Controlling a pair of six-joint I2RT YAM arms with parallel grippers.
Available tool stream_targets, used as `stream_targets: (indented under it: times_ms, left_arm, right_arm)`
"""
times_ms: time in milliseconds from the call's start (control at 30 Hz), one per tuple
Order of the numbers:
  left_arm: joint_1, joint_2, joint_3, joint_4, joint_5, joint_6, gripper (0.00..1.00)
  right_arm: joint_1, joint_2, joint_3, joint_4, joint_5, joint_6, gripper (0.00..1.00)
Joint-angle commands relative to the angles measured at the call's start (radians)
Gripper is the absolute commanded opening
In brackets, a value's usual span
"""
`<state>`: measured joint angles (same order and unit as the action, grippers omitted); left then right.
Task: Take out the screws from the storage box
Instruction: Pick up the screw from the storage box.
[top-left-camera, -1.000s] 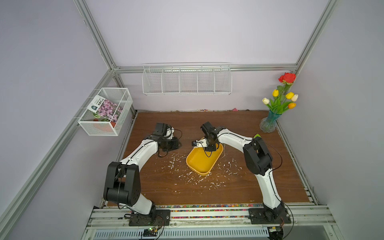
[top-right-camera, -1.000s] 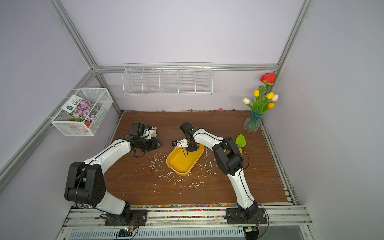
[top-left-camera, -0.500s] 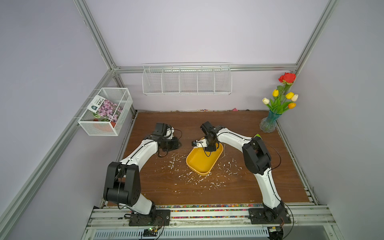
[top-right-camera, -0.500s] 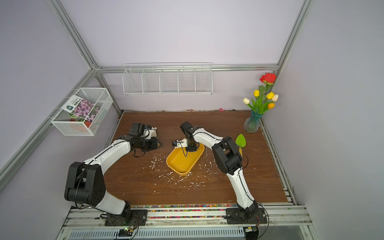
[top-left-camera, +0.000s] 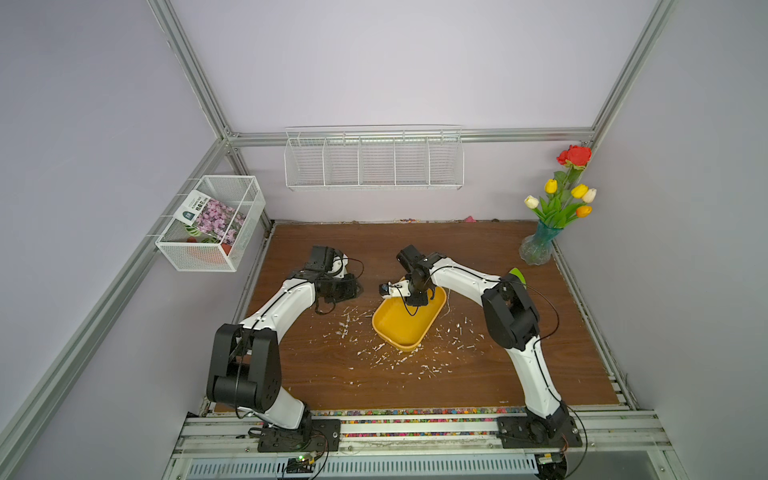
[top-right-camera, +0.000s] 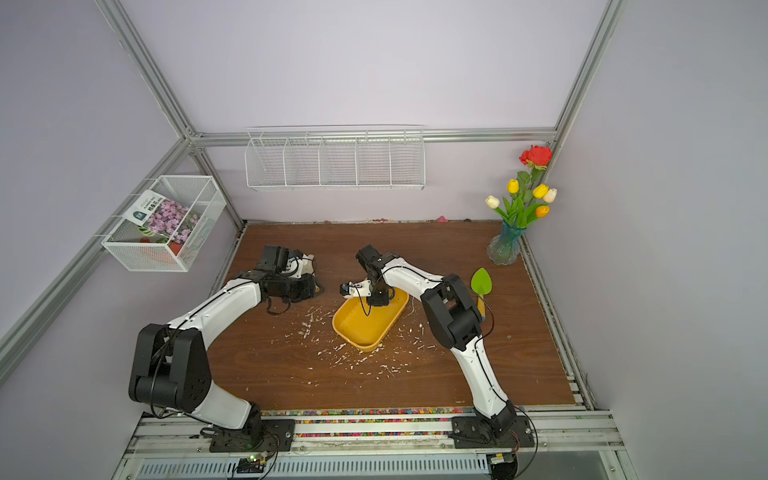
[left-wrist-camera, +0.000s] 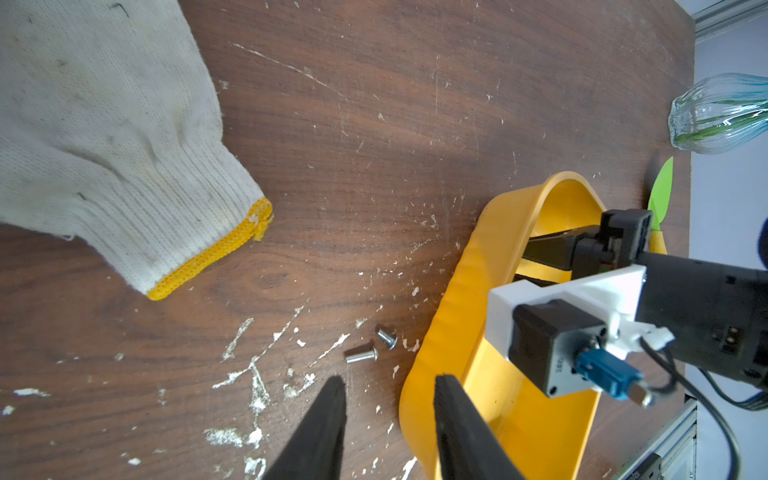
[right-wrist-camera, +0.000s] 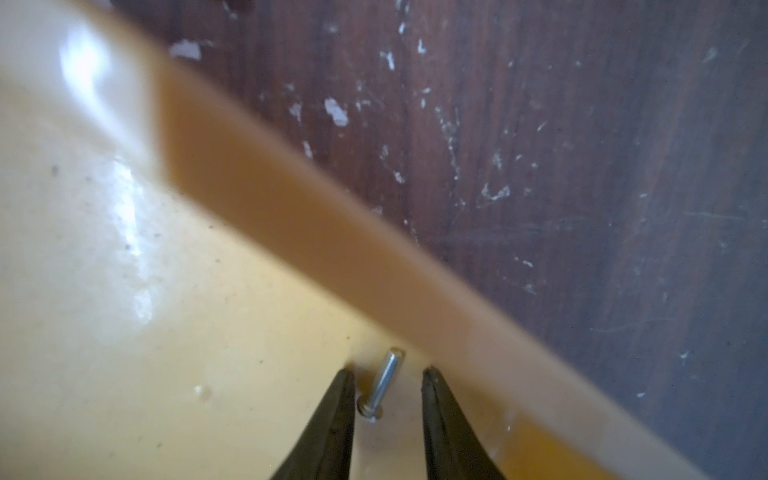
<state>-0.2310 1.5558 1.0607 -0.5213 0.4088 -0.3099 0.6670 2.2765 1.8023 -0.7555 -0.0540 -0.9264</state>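
The yellow storage box (top-left-camera: 405, 322) (top-right-camera: 365, 322) lies mid-table in both top views. My right gripper (top-left-camera: 417, 299) reaches down into its far end. In the right wrist view the right gripper (right-wrist-camera: 388, 370) stands open astride one small silvery screw (right-wrist-camera: 382, 384) lying on the box floor (right-wrist-camera: 124, 291) by the wall; one finger touches the screw's head. My left gripper (left-wrist-camera: 388, 380) is open and holds nothing, hovering beside the box's rim (left-wrist-camera: 453, 299). Two screws (left-wrist-camera: 360, 354) (left-wrist-camera: 386, 336) lie on the wood just outside the box, ahead of the left fingertips.
A white knit glove (left-wrist-camera: 104, 145) with a yellow cuff lies left of the box. White flecks (top-left-camera: 390, 361) litter the wood around the box. A glass vase of flowers (top-left-camera: 538, 249) and a green leaf-shaped tool (top-right-camera: 481, 281) stand at the right. Wire baskets (top-left-camera: 374, 162) (top-left-camera: 212, 224) hang on the walls.
The right gripper's jaws have narrowed around the screw in the box. The right arm has shifted slightly to the left, the left arm has not visibly shifted, and the left gripper is unchanged.
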Motion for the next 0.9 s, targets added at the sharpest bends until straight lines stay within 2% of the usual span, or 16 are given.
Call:
stream_targets:
  times_ms: [0, 67, 167, 233, 267, 567, 867]
  left_arm:
    - [0.007, 0.000, 0.001, 0.003, 0.007, 0.012, 0.40]
    - [0.007, 0.000, 0.001, 0.004, 0.008, 0.013, 0.40]
    - [0.008, -0.003, -0.001, 0.005, 0.007, 0.012, 0.40]
    - [0.007, -0.005, -0.001, 0.006, 0.007, 0.009, 0.40]
    - [0.007, -0.004, -0.002, 0.006, 0.008, 0.012, 0.40]
    - [0.008, -0.001, -0.002, 0.007, 0.011, 0.009, 0.40]
    - [0.007, 0.000, -0.010, 0.021, 0.023, 0.000, 0.40]
  right_arm:
    - [-0.011, 0.077, -0.048, -0.083, 0.017, 0.024, 0.31]
    - [-0.009, 0.082, -0.044, -0.098, 0.017, 0.018, 0.30]
    - [-0.012, 0.091, -0.041, -0.116, 0.026, 0.016, 0.22]
    - [-0.011, 0.095, -0.041, -0.120, 0.035, 0.020, 0.04]
    - [-0.010, 0.097, -0.043, -0.121, 0.034, 0.022, 0.00]
    - [-0.007, 0.077, -0.024, -0.111, 0.002, 0.048, 0.00]
    - [-0.044, -0.024, 0.024, -0.057, -0.085, 0.186, 0.00]
